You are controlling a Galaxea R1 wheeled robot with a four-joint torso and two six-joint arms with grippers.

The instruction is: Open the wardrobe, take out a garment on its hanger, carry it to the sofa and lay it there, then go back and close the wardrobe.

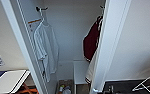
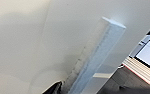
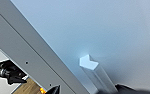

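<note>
Here, in the head view, the wardrobe (image 1: 66, 37) stands open, both white doors swung out to the sides. Inside on the right hangs the garment (image 1: 91, 42), dark red with white trim, partly hidden behind the right door (image 1: 108, 45); its hanger's hook (image 1: 101, 7) peeks out at the top. On the left, a white T-shirt (image 1: 44, 47) hangs from a black peg (image 1: 39, 9). Small items lie on the wardrobe floor (image 1: 64, 88), too blurred to name. In the left wrist view, a white handle (image 2: 96, 55) runs along a pale door panel, with a dark fingertip (image 2: 54, 88) just beside its lower end; that pincer is wide open. In the right wrist view, another white handle (image 3: 94, 73) juts from a door, dark fingertips (image 3: 127, 88) near its base on either side; contact is unclear.
</note>
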